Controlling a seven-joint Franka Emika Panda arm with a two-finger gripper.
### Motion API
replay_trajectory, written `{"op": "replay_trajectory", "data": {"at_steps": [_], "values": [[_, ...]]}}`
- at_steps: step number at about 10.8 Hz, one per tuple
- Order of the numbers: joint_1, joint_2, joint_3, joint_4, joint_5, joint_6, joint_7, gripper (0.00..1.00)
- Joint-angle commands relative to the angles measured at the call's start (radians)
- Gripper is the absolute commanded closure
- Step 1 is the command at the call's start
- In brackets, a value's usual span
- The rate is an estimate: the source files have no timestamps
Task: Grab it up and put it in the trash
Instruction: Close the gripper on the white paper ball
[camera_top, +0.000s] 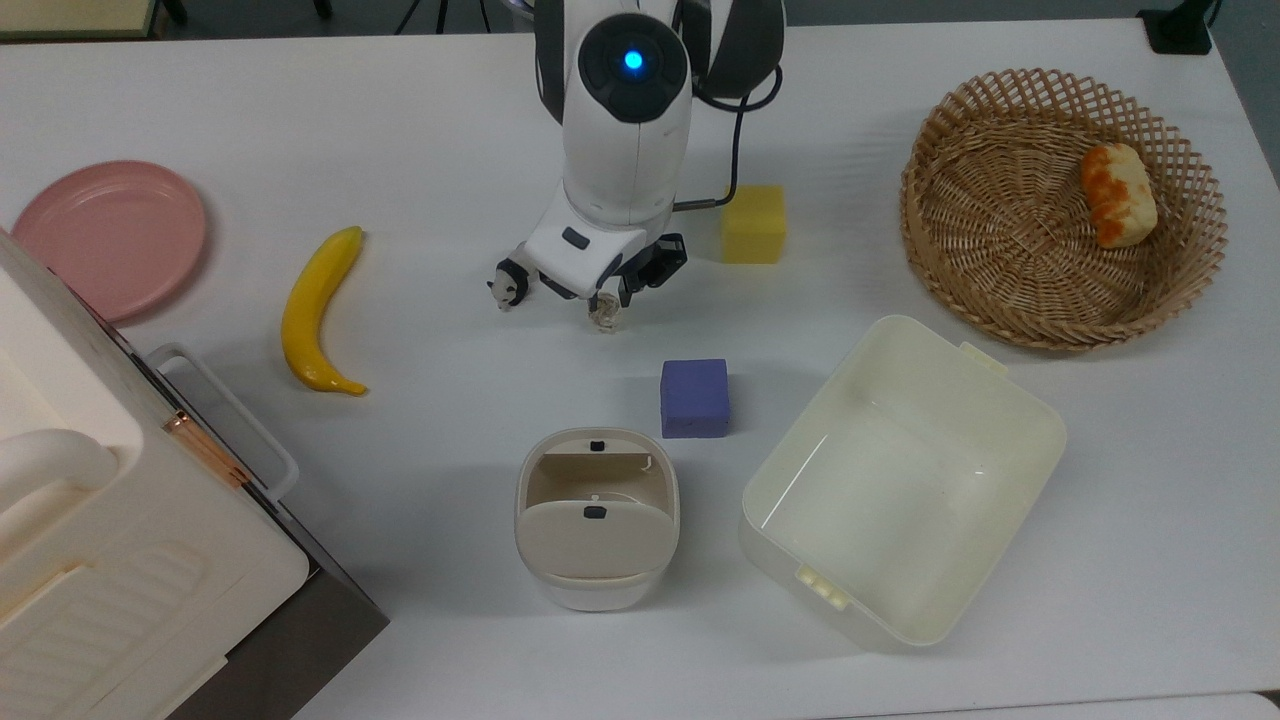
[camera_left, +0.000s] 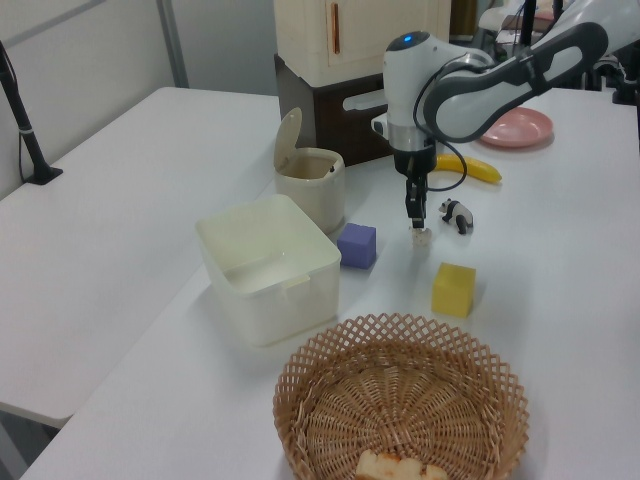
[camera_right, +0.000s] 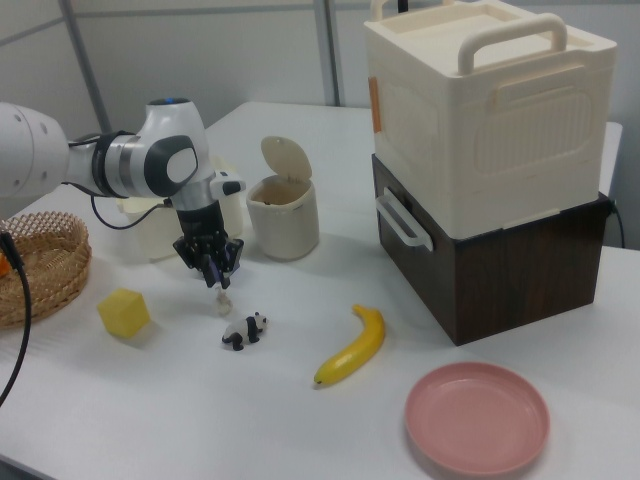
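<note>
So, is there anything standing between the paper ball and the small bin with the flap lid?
Nothing visible blocks the way. The tool is empty just above the paper ball, which lies on the table. The bin stands open, straight toward the top view's bottom. The purple cube sits to the top view's right of that line, and the panda figurine lies off to its left.

No text, label, brand, number or sign is being shown legibly on anything on the table.
</note>
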Motion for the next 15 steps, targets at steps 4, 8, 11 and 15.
{"op": "replay_trajectory", "data": {"at_steps": [4,8,11,15], "values": [[0.001,-0.015,-0.007,-0.020,-0.012,-0.003,-0.032,0.61],[0.001,0.022,-0.007,-0.020,-0.014,-0.001,-0.044,0.58],[0.009,0.054,-0.007,-0.018,-0.017,0.011,-0.046,0.59],[0.012,0.076,-0.007,-0.015,-0.023,0.016,-0.045,0.66]]}}
